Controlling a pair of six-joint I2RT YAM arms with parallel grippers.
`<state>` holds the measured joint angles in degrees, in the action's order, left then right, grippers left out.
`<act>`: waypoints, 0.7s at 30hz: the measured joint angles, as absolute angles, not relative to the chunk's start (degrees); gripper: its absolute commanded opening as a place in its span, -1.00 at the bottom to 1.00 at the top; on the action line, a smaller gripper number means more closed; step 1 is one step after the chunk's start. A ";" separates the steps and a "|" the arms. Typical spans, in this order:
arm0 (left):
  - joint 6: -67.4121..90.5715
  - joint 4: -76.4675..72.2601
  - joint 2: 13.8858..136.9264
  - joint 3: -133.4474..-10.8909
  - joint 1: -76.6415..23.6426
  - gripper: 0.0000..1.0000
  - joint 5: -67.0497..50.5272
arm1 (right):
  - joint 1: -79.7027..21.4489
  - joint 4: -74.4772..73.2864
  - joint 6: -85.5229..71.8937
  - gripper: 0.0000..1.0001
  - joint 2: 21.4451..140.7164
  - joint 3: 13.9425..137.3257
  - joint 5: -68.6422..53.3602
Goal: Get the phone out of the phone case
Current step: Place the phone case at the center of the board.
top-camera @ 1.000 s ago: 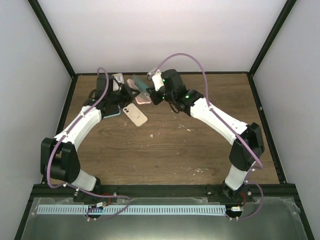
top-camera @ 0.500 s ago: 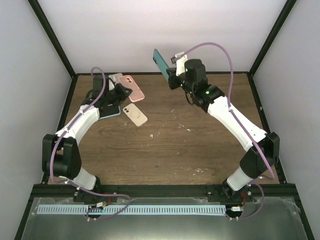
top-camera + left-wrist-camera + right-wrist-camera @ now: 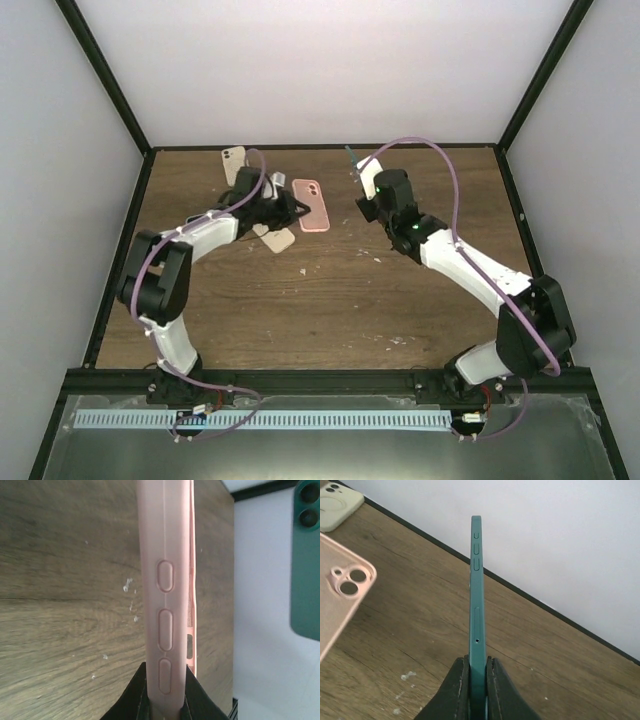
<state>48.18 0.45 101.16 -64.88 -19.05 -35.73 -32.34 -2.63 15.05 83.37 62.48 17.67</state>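
Lowered from upper centre: green phone (image 3: 476, 580), pinched by right claw (image 3: 477, 667); pink case (image 3: 165, 555), pinched by left claw (image 3: 166, 672); extraction looks complete, set-down next.

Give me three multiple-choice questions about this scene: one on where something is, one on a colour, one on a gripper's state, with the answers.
1. Where does the cream case lie on the table?
A) at the far edge, left of the middle
B) at the near edge
C) in the middle

2. What colour is the phone in the right gripper?
A) pink
B) dark green
C) white

3. How is the left gripper?
A) open over the table
B) shut on the pink case
C) shut on nothing

Answers:
1 A: the cream case lies flat by the back wall.
2 B: the phone, pinched edge-on, is dark green.
3 B: the black fingers clamp the pink case's edge.
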 measured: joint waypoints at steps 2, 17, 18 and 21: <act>47.92 -0.14 103.88 -65.84 -20.53 -1.00 -36.27 | -32.25 -1.69 16.45 -0.99 82.48 60.97 18.94; 48.45 -2.13 122.76 -79.35 -28.25 -1.00 -36.18 | -28.84 -0.64 17.23 -0.99 79.35 60.10 20.38; 48.53 -2.17 123.63 -79.77 -28.47 -1.00 -36.10 | -28.84 -0.80 17.10 -0.99 79.33 60.10 20.36; 48.86 -2.07 125.58 -80.40 -28.91 -1.00 -36.05 | -28.69 -1.15 16.86 -0.99 79.33 60.10 20.14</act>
<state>48.86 -2.07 125.58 -80.40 -28.91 -36.05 -28.69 -1.15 16.86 79.33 60.10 20.14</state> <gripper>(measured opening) 0.109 0.059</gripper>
